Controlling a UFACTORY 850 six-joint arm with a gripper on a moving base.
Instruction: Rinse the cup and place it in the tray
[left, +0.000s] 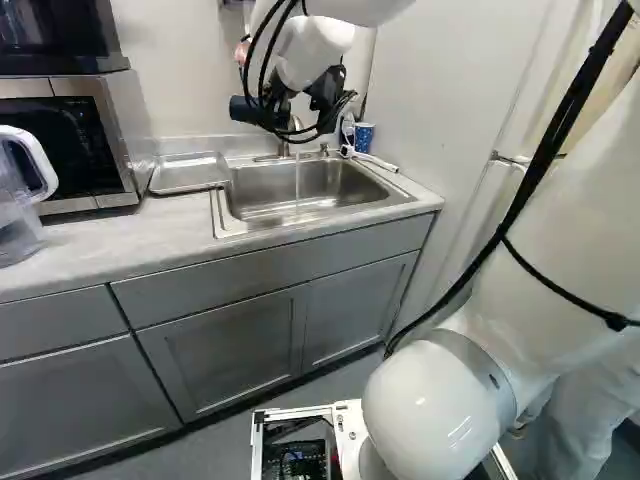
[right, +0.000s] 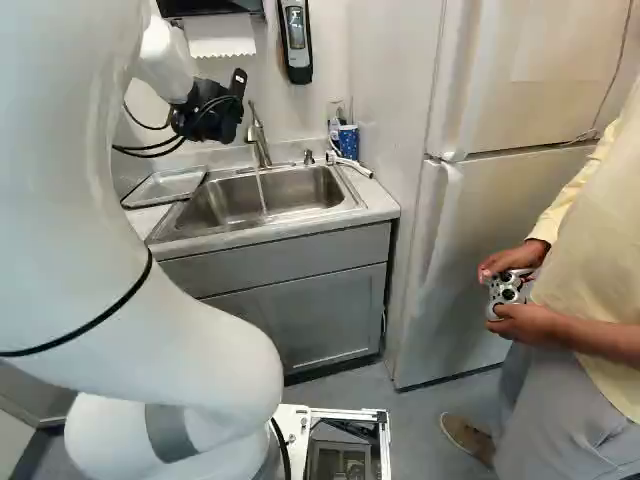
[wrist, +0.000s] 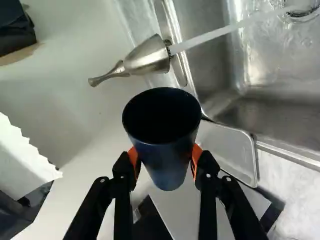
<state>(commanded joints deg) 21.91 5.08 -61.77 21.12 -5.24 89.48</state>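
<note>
Cup: one, dark, clamped in my jaws, near the tap. Step, by my judgement: rinsing. Next move: carry it into the running water. Tray: beside the sink, for afterwards.

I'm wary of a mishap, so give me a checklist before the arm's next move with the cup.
- Cup gripped by the hand: ok, orange pads on both sides.
- Water running from the faucet: ok, falling into the sink.
- Cup in the stream: not ok, it is held clear of it.
- Cup rinsed: cannot tell, its inside is dark.
- Tray free for the cup: ok, nothing on it.
</note>
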